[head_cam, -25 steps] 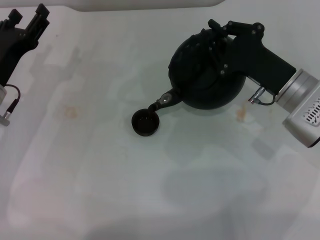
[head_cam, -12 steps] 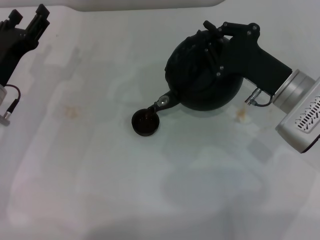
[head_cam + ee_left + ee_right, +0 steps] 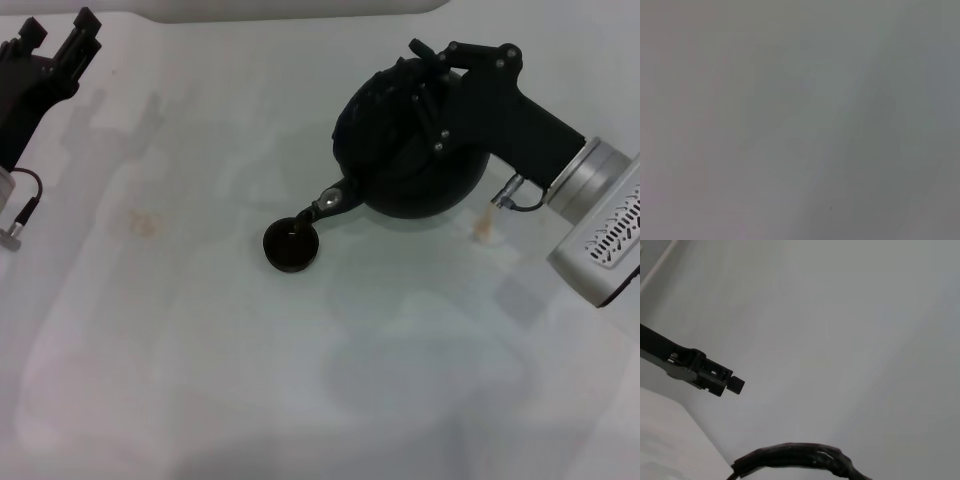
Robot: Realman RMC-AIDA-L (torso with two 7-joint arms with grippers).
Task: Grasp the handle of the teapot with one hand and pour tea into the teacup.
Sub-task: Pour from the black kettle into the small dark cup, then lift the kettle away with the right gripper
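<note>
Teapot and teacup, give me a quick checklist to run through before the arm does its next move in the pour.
1. Right gripper holds the handle of the teapot: ok, it sits over the top of the pot, though the fingers' closure on the hoop is partly hidden.
2. Spout is aimed at the teacup: ok, its tip is at the cup's rim.
3. Teacup is upright on the table: ok.
4. Tea level in the cup: cannot tell, the inside is dark.
5. Spill around the cup: ok, no puddle shows.
6. Left gripper is out of the way: ok, parked at the far left corner.
</note>
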